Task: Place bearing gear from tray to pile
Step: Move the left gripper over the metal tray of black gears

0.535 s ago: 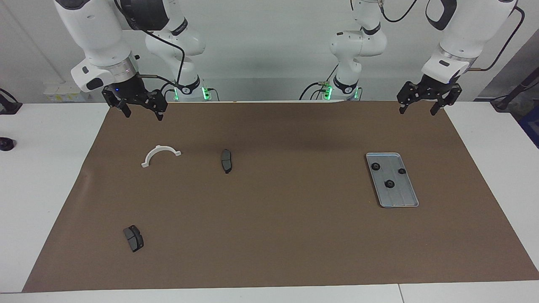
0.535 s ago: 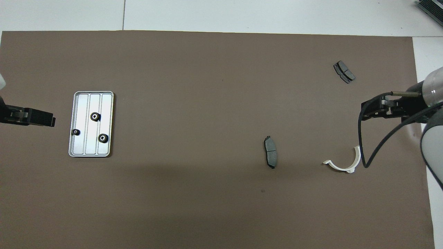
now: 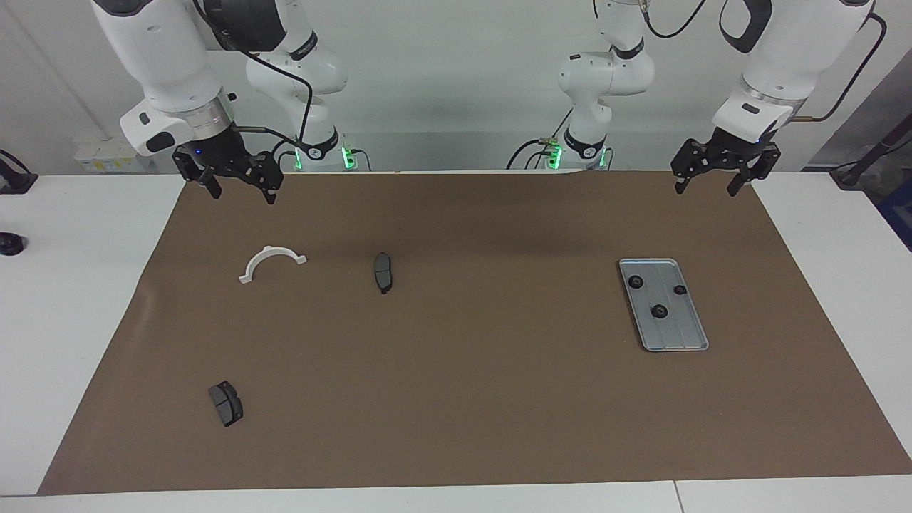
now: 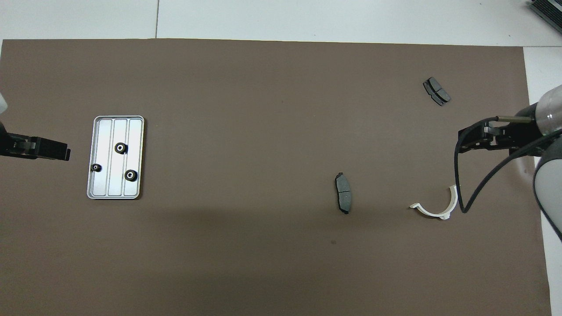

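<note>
On the brown mat (image 3: 470, 399) that covers the white desk (image 3: 71, 285), toward the left arm's end, sits the tray (image 3: 682, 340). It is flat, grey metal w/ a raised rim & long ridges. 3 small black bearing gears lie in it, none touching another: gear 1 (image 3: 635, 282) is nearest the robots, gear 2 (image 3: 680, 290) lies beside the tray's edge on the left arm's side, gear 3 (image 3: 659, 311) is farthest from the robots, about mid-tray.

Well apart from the tray, toward the right arm's end, is the pile, really a loose scatter of 3 parts. A white half-ring bracket (image 3: 271, 262) lies nearest the robots. 1 dark brake pad (image 3: 382, 272) lies beside it, more toward the mat's middle. Brake pad no. 2 (image 3: 226, 403) lies much farther from the robots. No 2 of them touch.

Left pincer (image 3: 705, 187) hangs up in the air over the mat, about midway between its near and far edges, on the tray's end of the desk. Its fingers are apart & hold nothing. Right pincer (image 3: 241, 192) hangs over the mat, about midway between those edges too, on the bracket's end. Its fingers are also apart, w/ nothing between them. A black cable (image 4: 465, 193) droops from the right arm & in the overhead view crosses 1 end of the bracket.
</note>
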You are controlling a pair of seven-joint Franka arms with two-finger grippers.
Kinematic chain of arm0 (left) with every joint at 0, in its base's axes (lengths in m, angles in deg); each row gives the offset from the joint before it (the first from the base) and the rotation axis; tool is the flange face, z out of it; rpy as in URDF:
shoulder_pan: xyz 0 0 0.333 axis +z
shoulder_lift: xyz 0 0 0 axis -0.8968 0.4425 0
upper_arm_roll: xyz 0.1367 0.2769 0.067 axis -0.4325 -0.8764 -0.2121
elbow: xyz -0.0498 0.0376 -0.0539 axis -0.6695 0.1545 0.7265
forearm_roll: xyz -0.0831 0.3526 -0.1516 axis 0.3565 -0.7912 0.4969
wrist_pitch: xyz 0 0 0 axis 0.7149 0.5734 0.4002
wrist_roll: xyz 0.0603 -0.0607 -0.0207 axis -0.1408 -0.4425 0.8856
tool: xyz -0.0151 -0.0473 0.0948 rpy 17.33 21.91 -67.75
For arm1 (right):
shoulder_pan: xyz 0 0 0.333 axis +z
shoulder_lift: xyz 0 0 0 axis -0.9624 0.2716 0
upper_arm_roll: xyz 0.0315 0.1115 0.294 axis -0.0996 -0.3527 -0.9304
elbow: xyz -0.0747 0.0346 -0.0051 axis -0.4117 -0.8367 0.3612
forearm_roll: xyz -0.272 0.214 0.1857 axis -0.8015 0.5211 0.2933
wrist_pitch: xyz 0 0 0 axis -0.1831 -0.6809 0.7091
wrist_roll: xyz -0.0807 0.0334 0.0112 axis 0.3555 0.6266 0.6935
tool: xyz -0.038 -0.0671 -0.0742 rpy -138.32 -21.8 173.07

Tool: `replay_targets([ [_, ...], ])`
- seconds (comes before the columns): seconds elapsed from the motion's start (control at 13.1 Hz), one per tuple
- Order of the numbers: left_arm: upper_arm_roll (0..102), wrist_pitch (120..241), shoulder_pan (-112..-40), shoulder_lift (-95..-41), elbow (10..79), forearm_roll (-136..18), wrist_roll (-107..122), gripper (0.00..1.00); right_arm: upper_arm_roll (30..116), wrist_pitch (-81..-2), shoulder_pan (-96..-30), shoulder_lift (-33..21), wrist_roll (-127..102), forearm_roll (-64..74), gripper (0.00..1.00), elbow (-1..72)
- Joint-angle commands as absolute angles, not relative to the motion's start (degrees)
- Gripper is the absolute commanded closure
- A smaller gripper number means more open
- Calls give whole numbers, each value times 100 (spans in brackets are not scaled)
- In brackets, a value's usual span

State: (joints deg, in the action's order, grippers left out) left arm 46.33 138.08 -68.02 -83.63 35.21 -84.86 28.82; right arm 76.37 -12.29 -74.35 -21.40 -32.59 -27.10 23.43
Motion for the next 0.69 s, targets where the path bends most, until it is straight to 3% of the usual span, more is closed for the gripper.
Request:
replay_targets([
  [0.0, 4627, 14395, -6655, -8593, 4125, -8527, 2870, 0, 7623, -1312, -7485, -2185, -3087, -2612, 0, 2390],
  [0.23, 4627, 15079, -6655, -8374, 4617, -8518, 2818, 0, 7623, -1304, -7485, -2185, -3087, -2612, 0, 2390],
  [0.61, 4627, 16555, -6646, -7442, 5117, -8501, 2800, 0, 7623, -1304, -7485, -2185, -3087, -2612, 0, 2390],
])
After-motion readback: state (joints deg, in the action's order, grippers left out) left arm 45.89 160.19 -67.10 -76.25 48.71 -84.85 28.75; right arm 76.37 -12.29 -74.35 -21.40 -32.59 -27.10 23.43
